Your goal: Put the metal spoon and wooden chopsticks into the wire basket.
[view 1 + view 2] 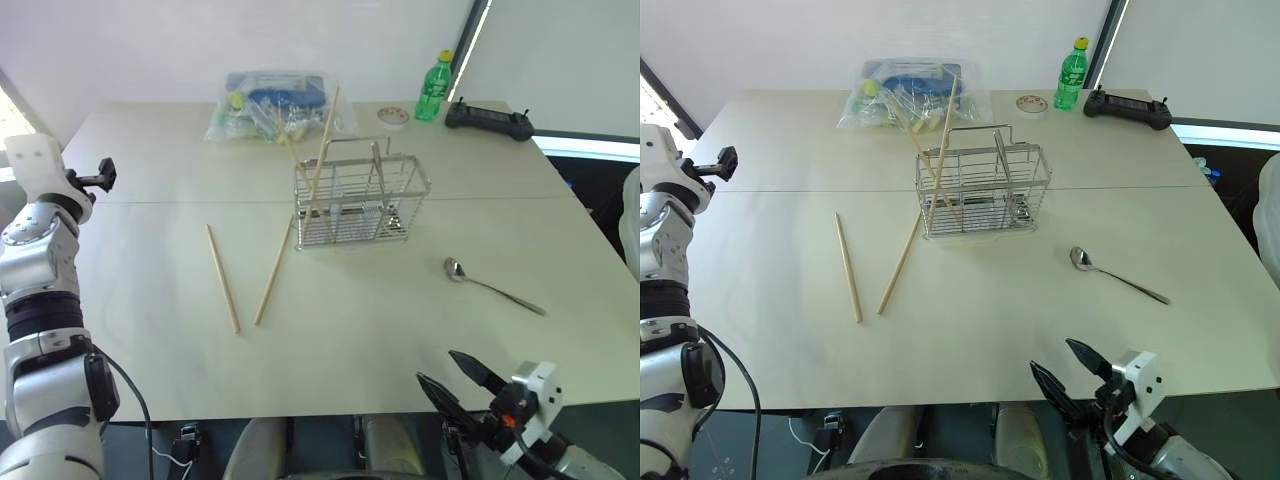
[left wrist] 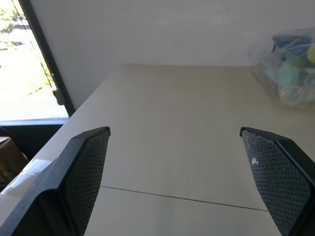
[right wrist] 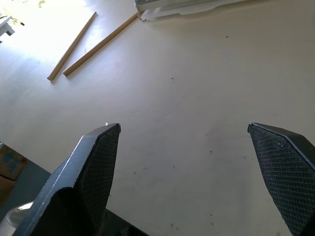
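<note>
Two chopsticks lie flat on the worktop, near the basket's left front corner; two more already stand slanted inside the basket, tops leaning toward the plastic bag behind it. One loose stick runs roughly front to back; the other slants, its far end touching or almost touching the basket's foot, so the pair forms a narrow V closing toward the near edge. The spoon lies alone on the basket's right, bowl toward the basket and handle trailing away to the right and nearer. The right gripper hangs at the worktop's near edge with its jaws spread wide and empty, and the spoon sits ahead of it and slightly right, clearly the closer piece for that arm. The left gripper is raised beside the left edge, jaws equally wide and holding nothing, pointing along the worktop toward the bag. I judge the loose sticks fall to it, lying to its right and lower down.
</note>
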Motion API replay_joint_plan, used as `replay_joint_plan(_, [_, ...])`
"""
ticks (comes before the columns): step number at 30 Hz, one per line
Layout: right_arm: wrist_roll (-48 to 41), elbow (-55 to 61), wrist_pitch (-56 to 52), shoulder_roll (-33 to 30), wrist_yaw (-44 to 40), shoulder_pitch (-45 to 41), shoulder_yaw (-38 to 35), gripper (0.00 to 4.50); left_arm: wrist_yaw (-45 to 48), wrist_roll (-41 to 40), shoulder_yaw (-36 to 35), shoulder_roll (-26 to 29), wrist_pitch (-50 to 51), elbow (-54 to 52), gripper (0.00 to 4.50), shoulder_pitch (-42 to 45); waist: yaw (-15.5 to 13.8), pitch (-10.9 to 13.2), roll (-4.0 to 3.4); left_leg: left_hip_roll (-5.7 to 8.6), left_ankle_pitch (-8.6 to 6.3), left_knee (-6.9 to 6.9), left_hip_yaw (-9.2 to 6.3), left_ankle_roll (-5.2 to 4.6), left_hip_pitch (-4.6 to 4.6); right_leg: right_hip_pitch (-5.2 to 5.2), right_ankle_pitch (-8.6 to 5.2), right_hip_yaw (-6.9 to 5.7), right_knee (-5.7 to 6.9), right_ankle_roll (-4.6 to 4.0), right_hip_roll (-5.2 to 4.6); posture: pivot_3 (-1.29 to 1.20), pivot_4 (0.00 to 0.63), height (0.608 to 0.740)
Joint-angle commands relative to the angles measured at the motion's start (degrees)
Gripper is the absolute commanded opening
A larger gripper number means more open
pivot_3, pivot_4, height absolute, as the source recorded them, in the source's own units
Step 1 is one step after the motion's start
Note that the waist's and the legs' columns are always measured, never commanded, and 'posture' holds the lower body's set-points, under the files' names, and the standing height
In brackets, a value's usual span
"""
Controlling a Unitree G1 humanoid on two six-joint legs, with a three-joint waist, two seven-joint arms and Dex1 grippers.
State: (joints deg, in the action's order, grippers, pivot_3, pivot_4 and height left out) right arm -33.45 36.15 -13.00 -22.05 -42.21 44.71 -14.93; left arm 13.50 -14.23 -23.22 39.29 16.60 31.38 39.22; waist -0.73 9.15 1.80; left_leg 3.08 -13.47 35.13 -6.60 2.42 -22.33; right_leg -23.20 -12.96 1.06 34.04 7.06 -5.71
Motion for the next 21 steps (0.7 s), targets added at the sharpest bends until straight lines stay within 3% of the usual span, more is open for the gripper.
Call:
replay_joint_plan(1, [-0.7,-4.2,4.2,-0.4,-3.9,0.4,-2.4,4.27,-0.2,0.2,-0.1,0.3,-1.5,-1.0,4.48,1.4,0.0,0.0,0.01,0.0,0.0,0.0,0.0,0.0,0.0,0.0,0.0,0.0,0.0,0.0,0.0,0.0,0.15,0.726])
replay_joint_plan(11, [1.3,-25.7,17.4,0.1,-14.4,-5.2,-4.0,4.27,1.6,-1.7,-1.0,0.0,-0.3,-1.4,4.48,1.9,0.1,0.0,0.03,0.0,0.02,0.01,0.03,-0.03,0.11,0.11,0.0,0.0,0.03,0.0,0.04,0.0,0.15,0.726])
replay_joint_plan(21, [0.0,-33.0,21.3,-1.3,-19.0,-7.3,-6.0,4.27,2.5,-0.7,-0.1,0.9,-0.1,-2.0,4.48,1.5,0.0,-0.2,0.3,0.03,0.06,0.02,0.01,-0.09,0.13,0.16,0.01,0.0,0.03,0.01,0.03,0.0,0.15,0.726])
